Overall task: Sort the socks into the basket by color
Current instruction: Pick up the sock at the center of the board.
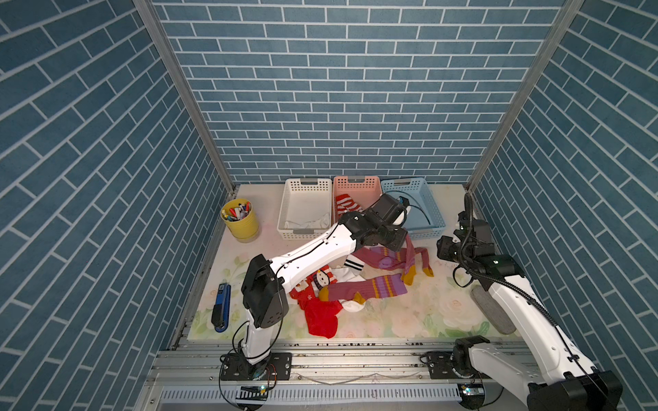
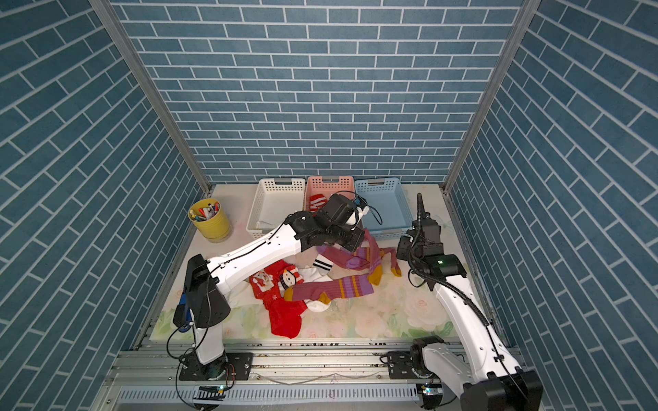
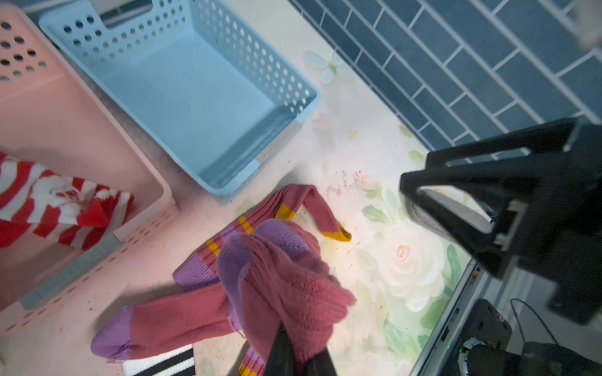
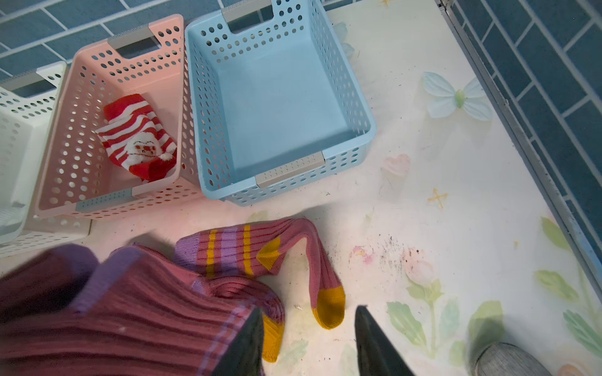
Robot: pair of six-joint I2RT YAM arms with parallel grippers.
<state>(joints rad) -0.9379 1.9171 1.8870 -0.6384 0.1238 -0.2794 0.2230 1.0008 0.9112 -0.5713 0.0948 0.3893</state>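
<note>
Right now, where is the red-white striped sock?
In both top views the red-white striped sock lies inside the pink basket, between the white basket and the blue basket.

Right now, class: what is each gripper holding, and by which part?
Left gripper pinches a mauve sock by a bunched fold of fabric; right gripper holds nothing.

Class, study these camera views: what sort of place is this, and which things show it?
Most likely a robot test booth dressed as a home corner: a left arm and right arm bolted to a metal rail, brick-print wall panels, and a floral tabletop.
</note>
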